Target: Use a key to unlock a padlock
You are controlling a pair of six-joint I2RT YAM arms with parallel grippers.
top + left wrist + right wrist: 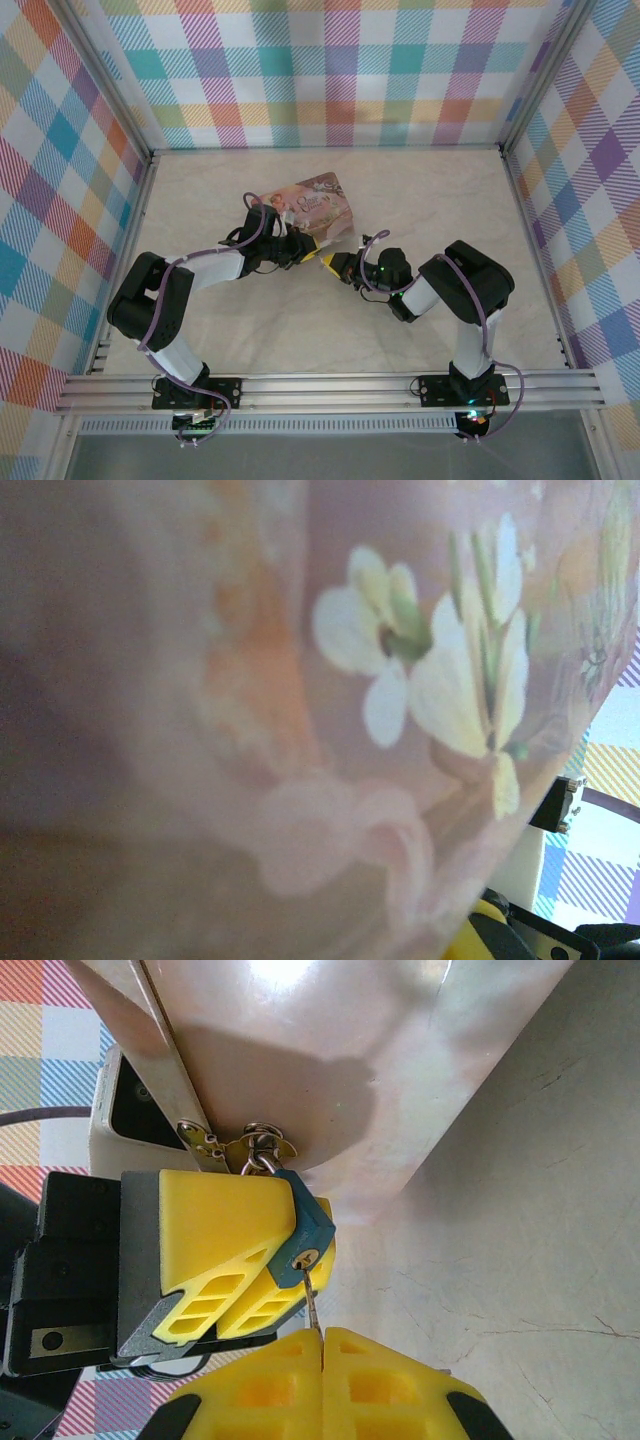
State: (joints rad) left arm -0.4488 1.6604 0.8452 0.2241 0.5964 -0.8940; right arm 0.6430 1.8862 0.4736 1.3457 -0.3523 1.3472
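Note:
The small blue padlock [310, 1225] hangs by its metal shackle [262, 1148] from the hasp of the pink tin box [300, 1040]. My left gripper [290, 1260] is shut on the padlock, whose body sits between the yellow fingers [215, 1230]. Its keyhole faces my right gripper [322, 1345], which is shut on the thin metal key [314, 1310]. The key's tip is in the keyhole. From above, the left gripper [316, 254] and right gripper [340, 268] meet just below the tin box [322, 200].
The tin box's flowered lid [400, 660] fills the left wrist view at very close range and is blurred. In the right wrist view, pale marble tabletop [520, 1240] lies to the right. Checked walls [330, 70] enclose the table on three sides. Purple cables [255, 225] run along both arms.

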